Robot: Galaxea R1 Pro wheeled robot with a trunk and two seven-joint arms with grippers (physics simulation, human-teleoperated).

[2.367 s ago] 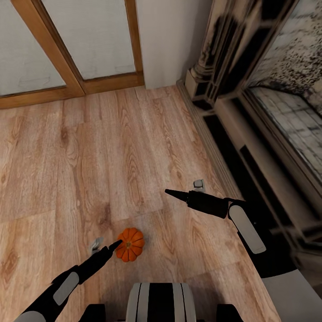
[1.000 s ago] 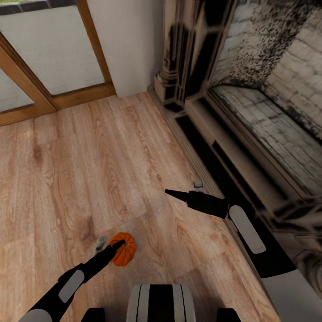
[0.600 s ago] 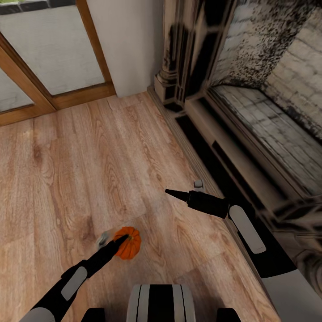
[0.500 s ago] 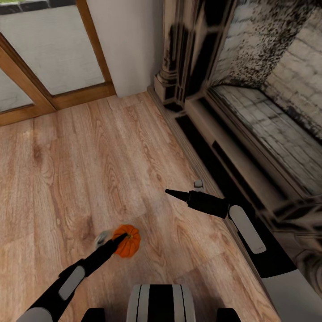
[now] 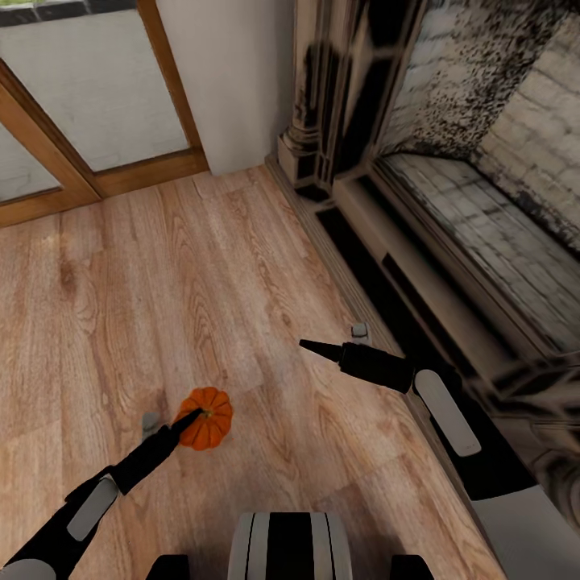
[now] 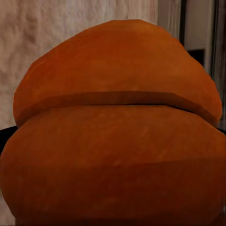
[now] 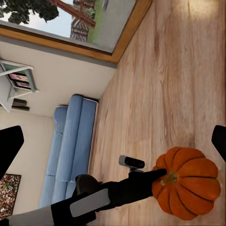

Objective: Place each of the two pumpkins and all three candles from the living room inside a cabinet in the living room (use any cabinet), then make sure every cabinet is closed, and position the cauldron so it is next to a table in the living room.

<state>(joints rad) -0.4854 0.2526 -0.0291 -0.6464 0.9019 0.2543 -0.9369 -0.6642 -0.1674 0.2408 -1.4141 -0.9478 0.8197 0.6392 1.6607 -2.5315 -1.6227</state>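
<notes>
Left wrist view: pumpkin [image 6: 117, 136] close-up

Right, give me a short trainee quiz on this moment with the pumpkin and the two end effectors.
1. True or false: the right end effector grips the pumpkin.
2. Which piece of furniture shows in the right wrist view? A) blue sofa B) red armchair C) bed
3. Fill in: the left end effector is closed around the ___.

Key: 1 false, it hangs open and empty above the wood floor; 2 A; 3 pumpkin.
</notes>
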